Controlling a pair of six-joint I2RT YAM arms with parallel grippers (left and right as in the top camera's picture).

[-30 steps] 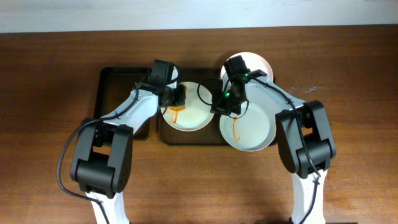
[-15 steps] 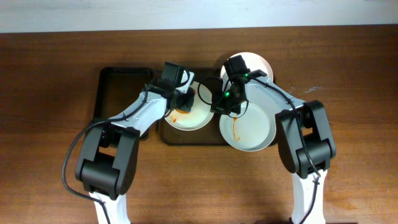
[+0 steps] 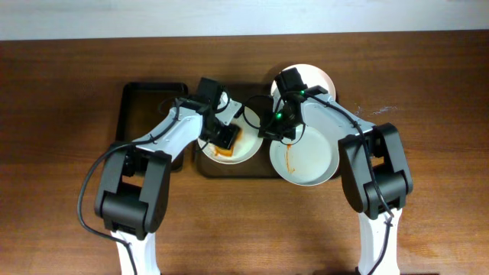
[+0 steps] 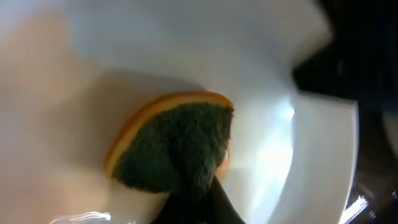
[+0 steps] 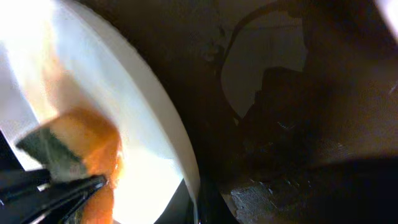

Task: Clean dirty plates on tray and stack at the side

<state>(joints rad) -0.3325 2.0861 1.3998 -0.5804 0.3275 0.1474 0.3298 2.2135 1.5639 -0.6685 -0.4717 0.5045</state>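
A white plate (image 3: 246, 131) with orange sauce lies on the dark brown tray (image 3: 237, 169). My left gripper (image 3: 227, 137) is shut on a sponge (image 3: 224, 147) with an orange body and a green face. It presses the sponge onto this plate; the left wrist view shows the sponge (image 4: 174, 146) on the plate (image 4: 273, 155) ahead of the gripper (image 4: 194, 208). My right gripper (image 3: 273, 130) is shut on this plate's right rim (image 5: 180, 143), with the gripper (image 5: 208, 199) astride it. A second plate (image 3: 309, 156) with a sauce streak lies to the right. A third plate (image 3: 317, 76) lies behind it.
A smaller black tray (image 3: 149, 114) stands to the left of the brown one. Both arms reach over the trays from the front. The wooden table (image 3: 69, 114) runs wide on both sides. A white wall edge runs along the back.
My left gripper has swept the sponge from the plate's back left down to its front middle, smearing sauce. The right arm and the other plates have not moved.
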